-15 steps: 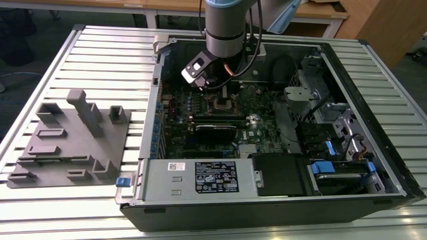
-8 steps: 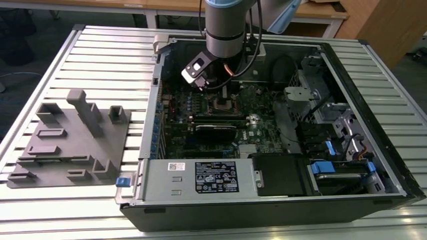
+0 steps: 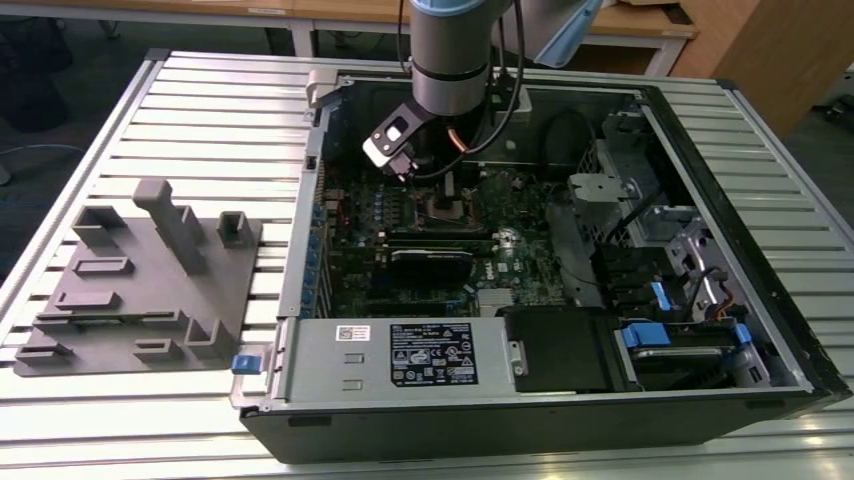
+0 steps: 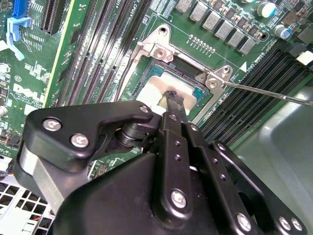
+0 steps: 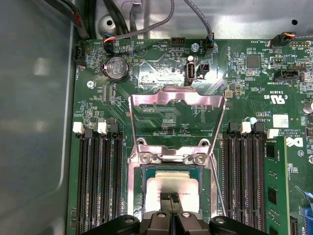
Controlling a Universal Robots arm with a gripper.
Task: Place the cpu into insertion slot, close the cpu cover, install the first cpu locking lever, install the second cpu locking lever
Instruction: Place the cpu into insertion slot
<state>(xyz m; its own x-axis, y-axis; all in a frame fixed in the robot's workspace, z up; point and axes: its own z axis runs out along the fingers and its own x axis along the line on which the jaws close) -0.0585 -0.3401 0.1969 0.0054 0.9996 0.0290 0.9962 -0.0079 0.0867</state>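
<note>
Gripper (image 5: 169,197), clenched, rests on the cpu (image 5: 171,183) inside the socket (image 5: 140,196) edges, cpu cover (image 5: 176,98) lying open beyond.

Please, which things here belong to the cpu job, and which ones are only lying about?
Job:
cpu
cpu cover, open
locking lever
tool, at the cpu

Lying about:
grey fixture tray
power supply box
coin battery

a silvery-grey cylindrical arm (image 3: 447,50) is trailing black cables (image 3: 507,90); its matte black linked gripper (image 4: 173,100) is showing round silver screws (image 4: 79,141).
</note>
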